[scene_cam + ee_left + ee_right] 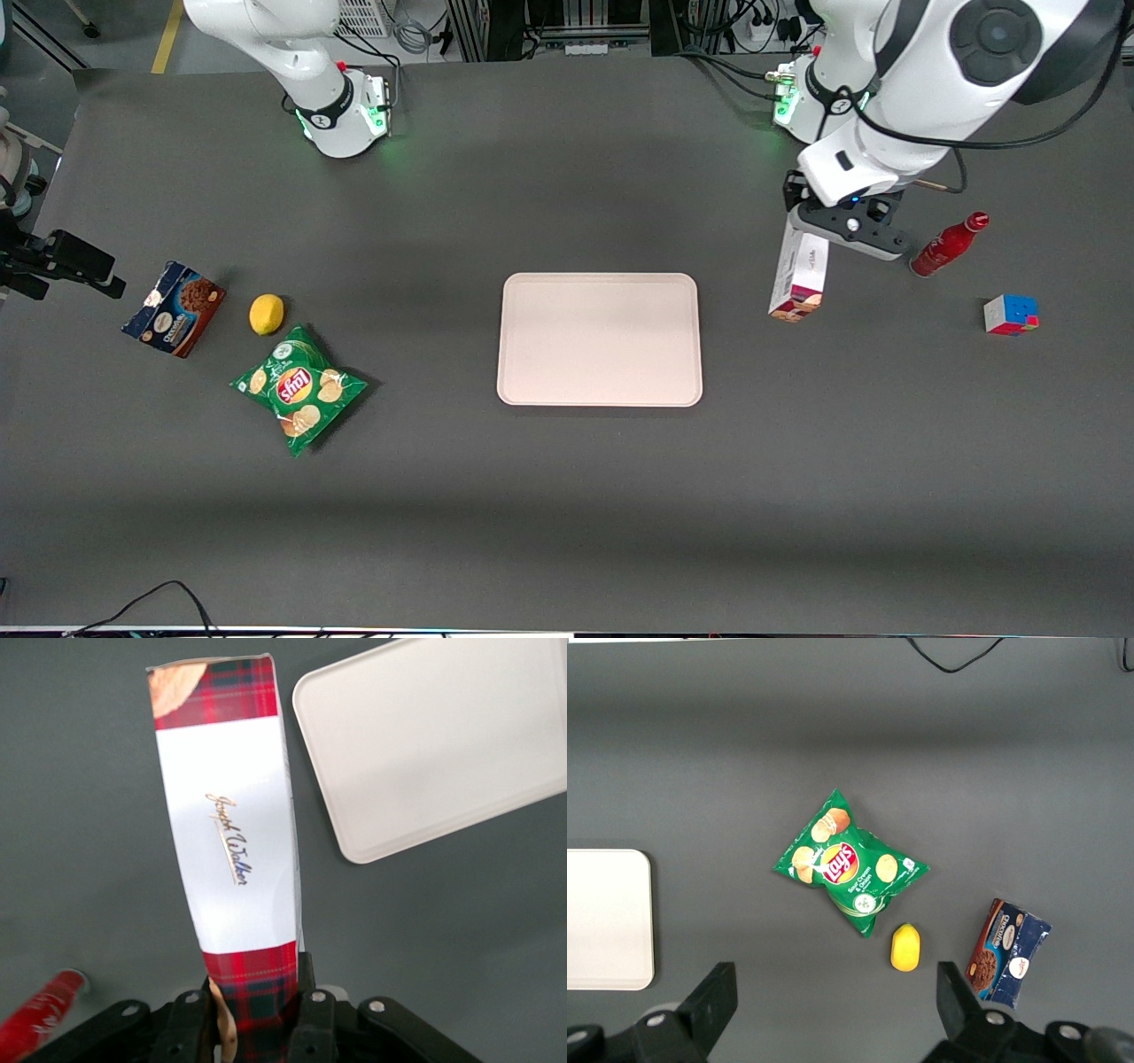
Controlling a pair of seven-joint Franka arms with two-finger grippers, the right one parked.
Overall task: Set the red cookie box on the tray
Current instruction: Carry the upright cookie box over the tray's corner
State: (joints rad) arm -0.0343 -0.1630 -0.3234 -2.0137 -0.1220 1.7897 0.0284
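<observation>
Dark grey table fills the front view, with cable clutter along its farthest edge. Pale pink-beige tray lies flat near the middle. Toward the working arm's end, the gripper holds the red cookie box by one end; box hangs near-vertical beside the tray, not on it, and its low end is clear of the table. Red bottle lies close by the gripper; a colour cube sits nearer the camera than the bottle. Toward the parked arm's end: blue-and-brown chocolate cookie box, lemon, green chip bag.

Left wrist view adds detail: both fingers clamp the plaid end of the red cookie box; white label carries gold script. Tray corner lies apart from the box.

Right wrist view: chip bag, lemon, chocolate cookie box, tray edge; no red box here.
</observation>
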